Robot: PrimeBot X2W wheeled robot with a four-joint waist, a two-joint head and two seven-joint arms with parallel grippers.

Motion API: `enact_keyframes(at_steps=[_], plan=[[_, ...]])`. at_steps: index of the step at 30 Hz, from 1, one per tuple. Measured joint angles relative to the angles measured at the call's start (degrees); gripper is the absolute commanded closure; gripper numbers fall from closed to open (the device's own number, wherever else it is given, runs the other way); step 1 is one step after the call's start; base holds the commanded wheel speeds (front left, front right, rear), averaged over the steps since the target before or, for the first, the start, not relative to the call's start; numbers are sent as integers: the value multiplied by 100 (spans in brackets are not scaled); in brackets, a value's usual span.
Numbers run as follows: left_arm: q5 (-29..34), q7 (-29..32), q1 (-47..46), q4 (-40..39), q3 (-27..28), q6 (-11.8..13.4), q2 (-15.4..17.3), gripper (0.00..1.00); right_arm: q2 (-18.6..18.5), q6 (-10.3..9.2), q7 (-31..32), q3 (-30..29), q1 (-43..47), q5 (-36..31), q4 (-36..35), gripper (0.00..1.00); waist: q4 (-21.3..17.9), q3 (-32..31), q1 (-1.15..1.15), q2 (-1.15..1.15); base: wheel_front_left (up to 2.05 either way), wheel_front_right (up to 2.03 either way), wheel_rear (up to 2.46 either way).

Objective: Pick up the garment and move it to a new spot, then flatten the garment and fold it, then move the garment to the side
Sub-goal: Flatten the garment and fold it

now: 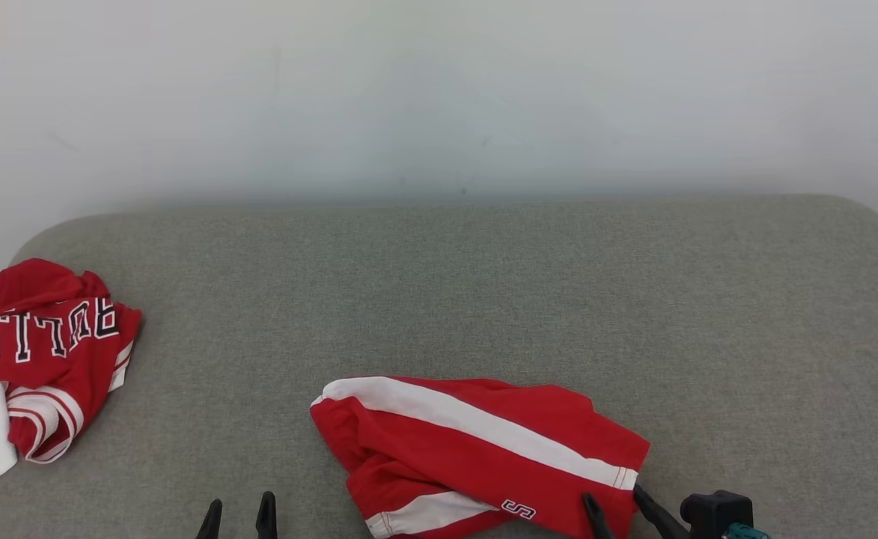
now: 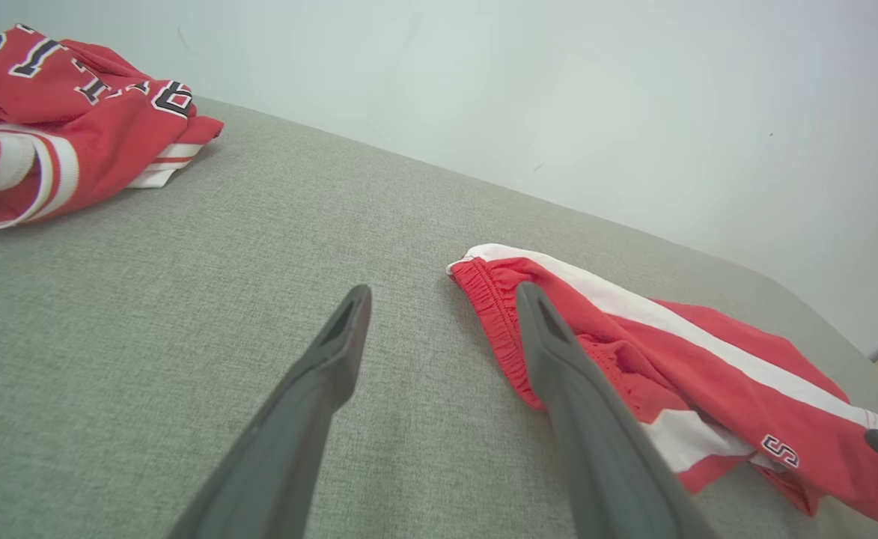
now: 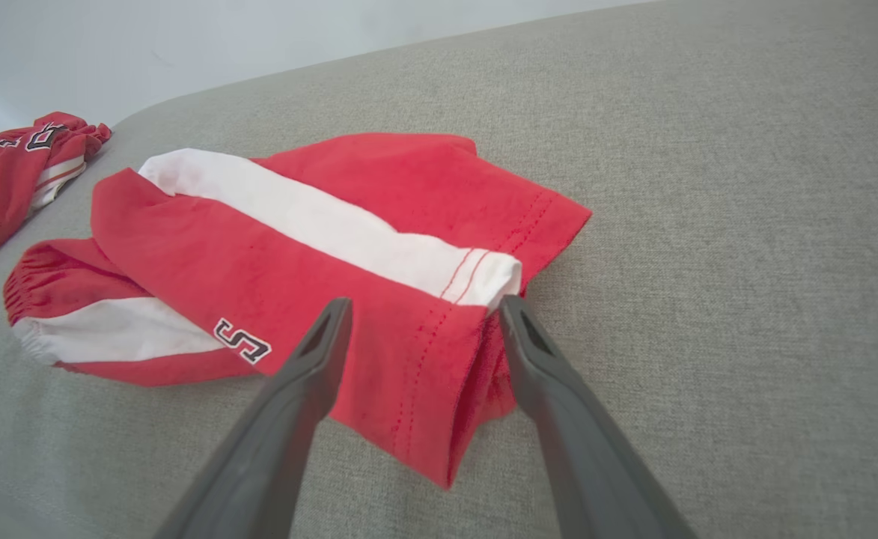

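Note:
The garment (image 1: 468, 442) is a pair of red shorts with white side stripes, lying crumpled near the front edge of the grey cushioned surface (image 1: 483, 284). My right gripper (image 1: 612, 495) is open at the shorts' right end. In the right wrist view its fingers straddle the leg hem (image 3: 424, 352) without closing on it. My left gripper (image 1: 238, 516) is open over bare fabric to the left of the shorts. In the left wrist view its right finger (image 2: 558, 352) lies just beside the elastic waistband (image 2: 495, 314), and it holds nothing.
A second crumpled garment, a red jersey (image 1: 42, 352) with black-and-white lettering, lies at the far left edge of the surface. A pale wall (image 1: 439, 97) rises behind. Bare grey fabric stretches behind and to the right of the shorts.

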Motion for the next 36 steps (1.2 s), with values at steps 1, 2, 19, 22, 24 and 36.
enact_keyframes(at_steps=[1,2,19,22,24,36], plan=[[25,0,1,13,29,-38,-21,0,8,0,19,-2,0,1,-5,0,14,1,0,0,0,0,0],[42,0,1,23,53,-48,-42,0,14,0,43,1,0,1,-12,0,27,2,0,0,0,0,0],[196,0,8,185,242,-243,-242,0,40,0,114,23,-46,5,-52,100,46,8,0,0,0,0,0],[216,0,9,201,253,-247,-258,0,0,0,62,-77,-119,-49,-65,100,29,4,0,0,0,0,0],[232,0,9,214,254,-249,-271,0,-132,0,1,-327,-208,-255,-137,100,31,-2,0,0,0,0,0],[230,0,53,234,229,-278,-296,0,-1311,1,56,-924,-507,-1040,-388,100,-8,81,0,0,0,0,0]])
